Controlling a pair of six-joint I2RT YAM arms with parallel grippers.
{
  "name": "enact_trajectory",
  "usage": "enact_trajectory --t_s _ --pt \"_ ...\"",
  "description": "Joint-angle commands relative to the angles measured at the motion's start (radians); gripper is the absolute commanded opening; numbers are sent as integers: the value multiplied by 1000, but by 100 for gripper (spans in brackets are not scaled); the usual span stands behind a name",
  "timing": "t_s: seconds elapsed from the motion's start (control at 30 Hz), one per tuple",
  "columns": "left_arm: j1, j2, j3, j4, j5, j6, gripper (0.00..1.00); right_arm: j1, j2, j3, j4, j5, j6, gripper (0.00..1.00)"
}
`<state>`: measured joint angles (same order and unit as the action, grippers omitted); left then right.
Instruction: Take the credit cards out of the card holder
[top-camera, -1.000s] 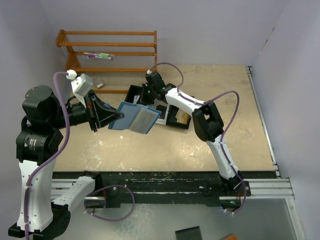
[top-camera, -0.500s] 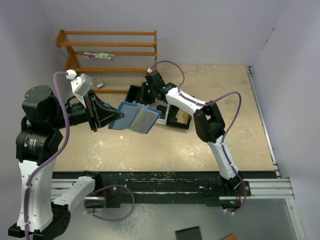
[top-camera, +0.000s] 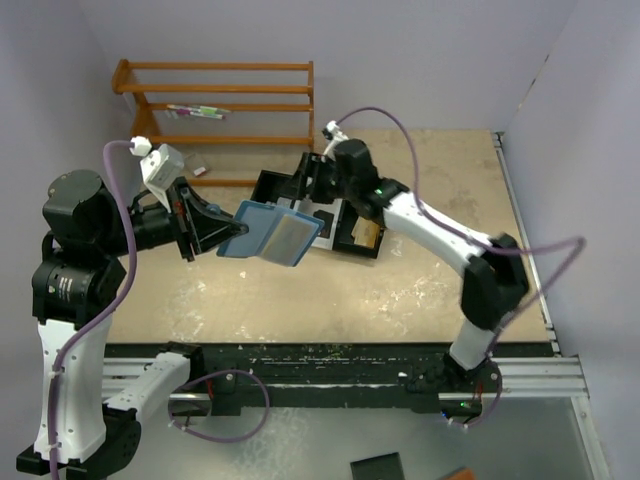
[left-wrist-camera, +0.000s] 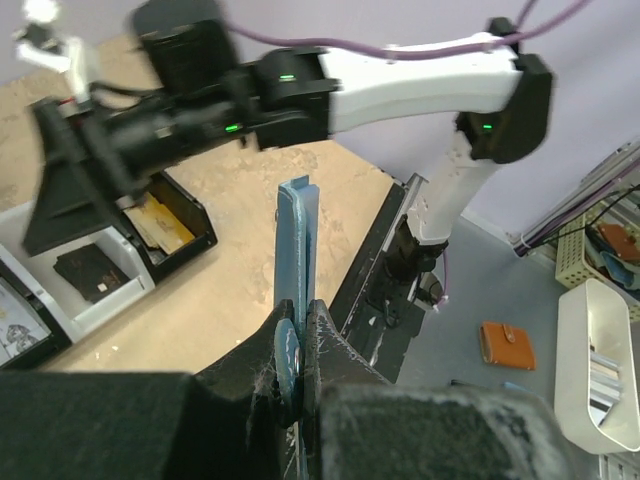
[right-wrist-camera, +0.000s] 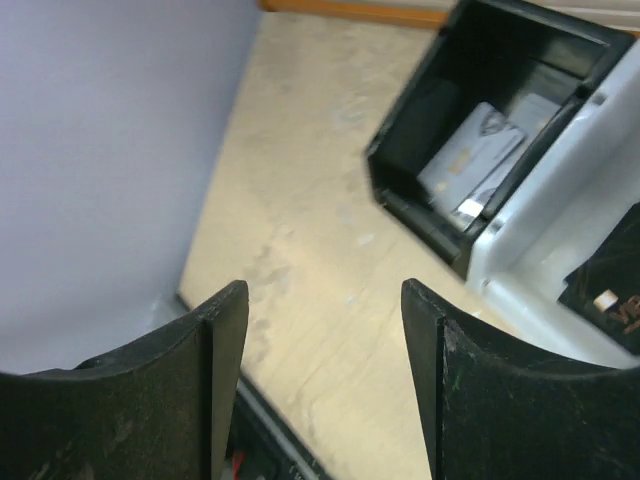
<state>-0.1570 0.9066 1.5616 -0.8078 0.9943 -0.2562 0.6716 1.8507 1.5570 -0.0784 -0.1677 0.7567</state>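
My left gripper (top-camera: 235, 232) is shut on the edge of the blue card holder (top-camera: 270, 233), holding it spread open in the air above the table. A pale grey-tan pocket panel (top-camera: 291, 240) faces up; whether a card sits in it is unclear. In the left wrist view the holder (left-wrist-camera: 295, 240) stands edge-on between the jaws of that gripper (left-wrist-camera: 303, 320). My right gripper (top-camera: 308, 180) hangs open and empty over the back of the black-and-white tray (top-camera: 345, 240). Grey credit cards (right-wrist-camera: 468, 160) lie in a black compartment and a gold-tan one (left-wrist-camera: 160, 222) in another.
A wooden rack (top-camera: 220, 100) stands at the back left against the wall. The tray (right-wrist-camera: 560, 190) lies just behind the held holder. A black rail (top-camera: 330, 360) runs along the table's near edge. An orange wallet (left-wrist-camera: 508, 345) lies on the floor beyond it.
My right gripper has opened from shut. Its wrist has shifted right and back over the tray, and its elbow has swung out to the right. The left arm and the holder have stayed put.
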Motion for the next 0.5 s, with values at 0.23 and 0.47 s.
enact_trajectory --t_s 0.23,0.47 --pt "7 30 -1 126 99 -132 0 -1 -773 -768 617 -405 -77 71" --pt "7 56 -50 223 191 -250 0 7 -917 -935 912 -510 70 70"
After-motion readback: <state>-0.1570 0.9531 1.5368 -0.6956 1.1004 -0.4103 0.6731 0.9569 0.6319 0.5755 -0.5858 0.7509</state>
